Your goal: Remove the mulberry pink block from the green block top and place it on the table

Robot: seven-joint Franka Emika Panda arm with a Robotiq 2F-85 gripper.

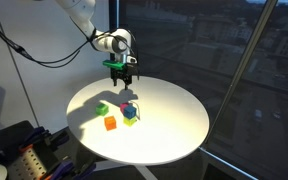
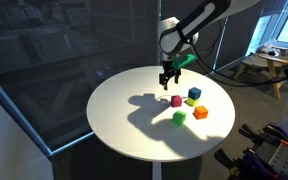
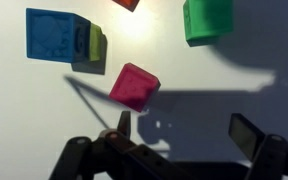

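Note:
The mulberry pink block (image 3: 134,86) lies on the white table (image 3: 24,110), tilted in the wrist view and apart from the green block (image 3: 208,18). It shows in both exterior views (image 1: 126,104) (image 2: 176,100). The green block (image 1: 102,107) (image 2: 179,118) stands alone on the table (image 1: 164,125) (image 2: 124,110) with nothing on top. My gripper (image 3: 184,130) is open and empty. It hangs above the table, behind the blocks (image 1: 121,72) (image 2: 166,82), and touches none of them. Its shadow falls next to the pink block.
A dark blue cube (image 3: 52,33) (image 2: 194,93) sits on a lime-green block (image 3: 96,43) (image 2: 190,102). An orange cube (image 1: 110,123) (image 2: 201,113) lies near the green one. Dark windows stand behind the table. Other equipment stands beyond the table edge.

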